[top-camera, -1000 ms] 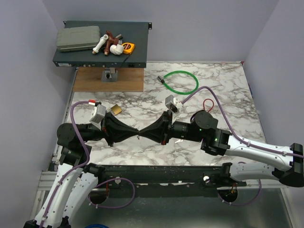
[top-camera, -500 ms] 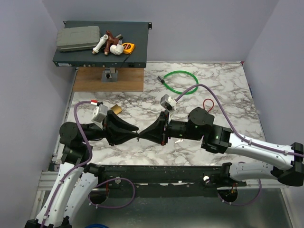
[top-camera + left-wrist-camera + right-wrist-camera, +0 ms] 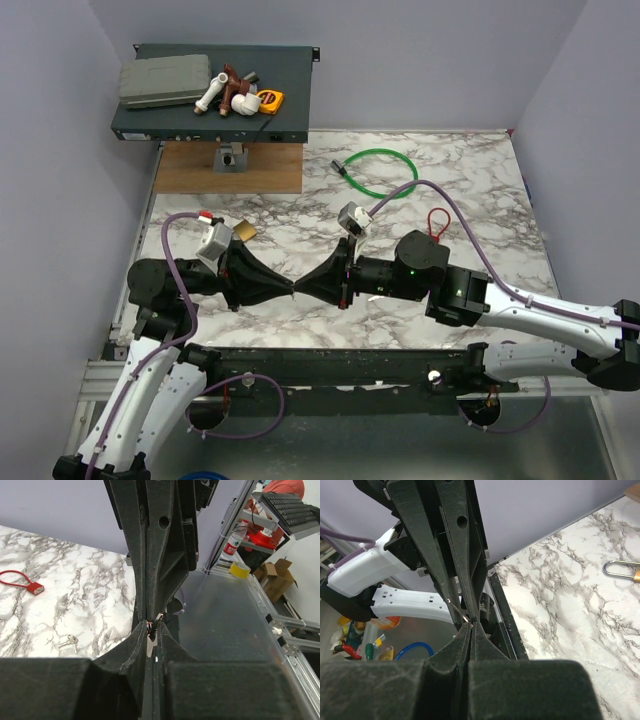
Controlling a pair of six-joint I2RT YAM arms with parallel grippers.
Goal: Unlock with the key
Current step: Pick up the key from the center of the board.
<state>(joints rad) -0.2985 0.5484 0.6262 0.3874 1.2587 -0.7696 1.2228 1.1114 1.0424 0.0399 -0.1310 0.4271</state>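
**Operator:** Where's the key?

**Spotter:** You have the key (image 3: 465, 619) up off the counter (image 3: 470, 170), right where your two pincers meet tip to tip. That spot is above the near edge, a little left of its middle. All you can see of it is a thin silvery sliver, with a wire ring (image 3: 455, 607) sticking out beside the tips. It is too small to make out its shape.

**Operator:** And the pincers?

**Spotter:** Your right pincer (image 3: 470, 626) is closed flat, its fingers pressed together with the sliver nipped at the very tips. Your left pincer (image 3: 151, 637) faces it from the opposite side, its fingers drawn in to a narrow slit. A pale bit of metal shows in that slit, so it has hold of the same piece. The two point straight at each other.

**Operator:** The padlock?

**Spotter:** Your padlock (image 3: 243, 231) lies flat on the counter toward the left edge, just beyond your left wrist camera. It touches neither pincer, and it is apart from the key. I cannot tell you whether its shackle is latched.

**Operator:** Anything else close by?

**Spotter:** A small pair of keys (image 3: 70, 641) lies loose on the counter, just on the near side of your right arm. A red loop (image 3: 20, 579) lies on the far side of that arm, toward the right edge.
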